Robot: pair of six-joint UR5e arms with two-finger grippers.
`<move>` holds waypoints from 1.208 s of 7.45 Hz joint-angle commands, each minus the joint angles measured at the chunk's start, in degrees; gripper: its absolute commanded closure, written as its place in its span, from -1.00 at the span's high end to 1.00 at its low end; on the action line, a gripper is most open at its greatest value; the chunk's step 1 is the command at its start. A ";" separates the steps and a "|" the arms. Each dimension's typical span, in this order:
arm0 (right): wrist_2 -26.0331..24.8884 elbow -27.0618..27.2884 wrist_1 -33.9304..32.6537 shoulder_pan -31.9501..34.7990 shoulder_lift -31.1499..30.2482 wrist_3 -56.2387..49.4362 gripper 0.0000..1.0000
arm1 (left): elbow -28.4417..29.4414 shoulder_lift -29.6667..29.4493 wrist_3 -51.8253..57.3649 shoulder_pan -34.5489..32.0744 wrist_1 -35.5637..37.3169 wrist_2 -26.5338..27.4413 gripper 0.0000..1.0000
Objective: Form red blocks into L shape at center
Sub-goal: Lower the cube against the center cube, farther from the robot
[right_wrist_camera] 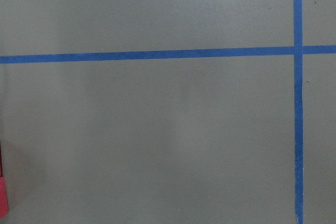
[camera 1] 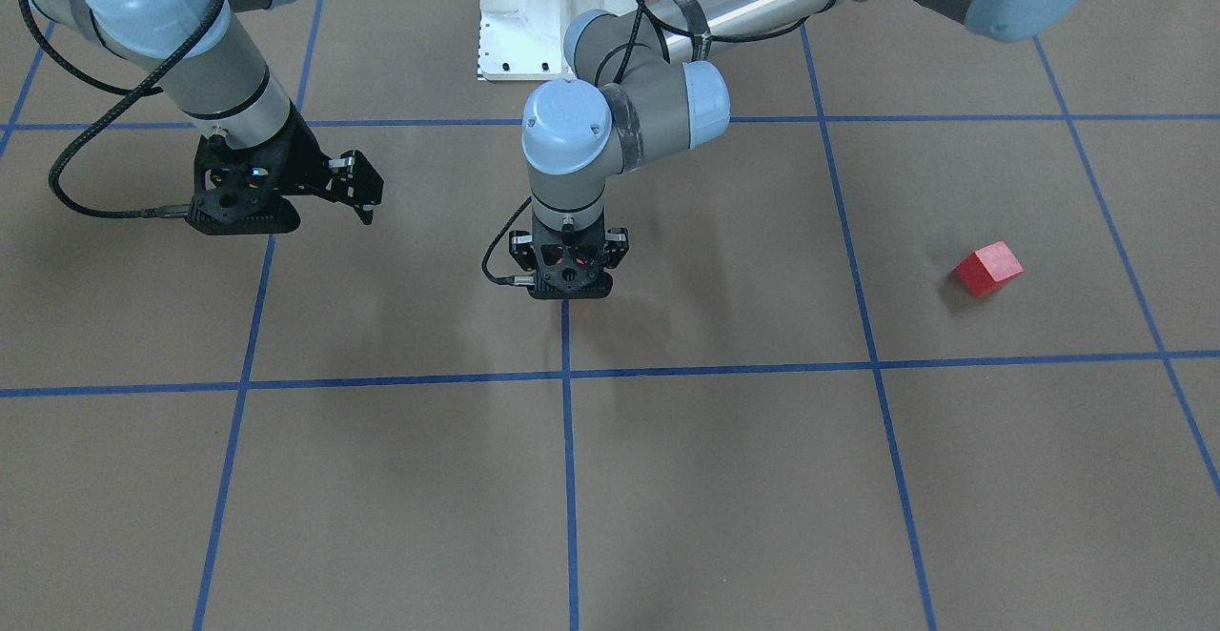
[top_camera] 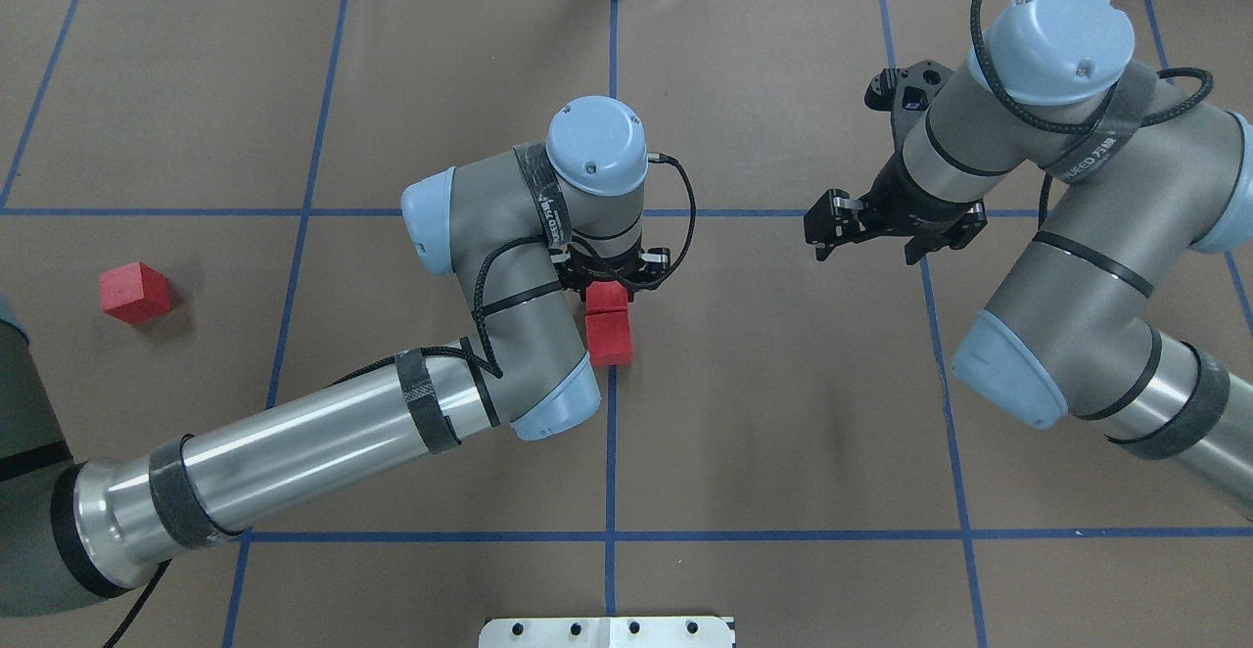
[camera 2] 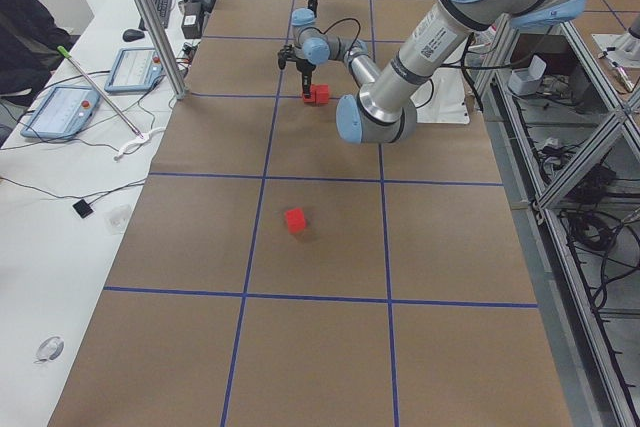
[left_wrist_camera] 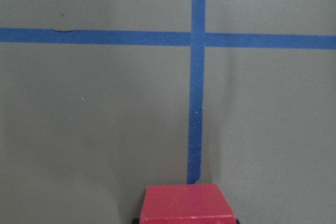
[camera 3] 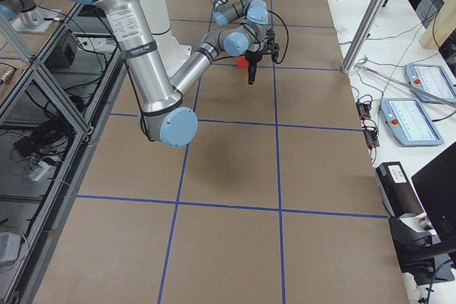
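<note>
The left gripper (top_camera: 612, 271) pinches 1 red block (left_wrist_camera: 186, 203) at the center (top_camera: 685, 374), touching a second block (top_camera: 610, 340); the third block (top_camera: 134, 292) lies well apart. The right gripper (top_camera: 866, 237) is spread, empty. The blocks look light and rigid: grip 2 flat opposite faces.

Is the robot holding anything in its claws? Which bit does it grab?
Yes. The left gripper pinches a red block by two opposite sides, right beside a second red block. The right gripper is open and empty.
</note>
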 commanded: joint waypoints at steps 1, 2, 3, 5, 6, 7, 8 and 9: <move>0.04 0.07 0.00 0.00 0.00 0.00 1.00 | -0.05 0.09 0.24 0.00 0.05 0.02 -1.00; 0.04 0.15 0.00 0.08 0.00 0.00 1.00 | -0.05 0.09 0.24 0.17 0.05 0.02 -1.00; 0.04 0.42 0.00 0.00 0.00 0.00 1.00 | -0.14 0.09 0.24 0.44 0.05 0.02 -1.00; 0.13 0.51 0.00 0.09 0.09 0.09 1.00 | -0.14 0.09 0.16 0.70 0.14 0.02 -1.00; 0.13 0.94 0.00 0.09 0.00 0.09 1.00 | -0.14 0.09 0.16 0.70 0.14 0.02 -1.00; 0.13 0.95 0.00 0.09 0.00 0.09 1.00 | -0.14 0.09 0.16 0.70 0.14 0.02 -1.00; 0.13 0.95 0.00 0.09 0.00 0.09 1.00 | -0.14 0.09 0.16 0.70 0.14 0.02 -1.00; 0.13 0.95 0.00 0.00 0.00 0.09 1.00 | -0.14 0.09 0.16 0.70 0.14 0.02 -1.00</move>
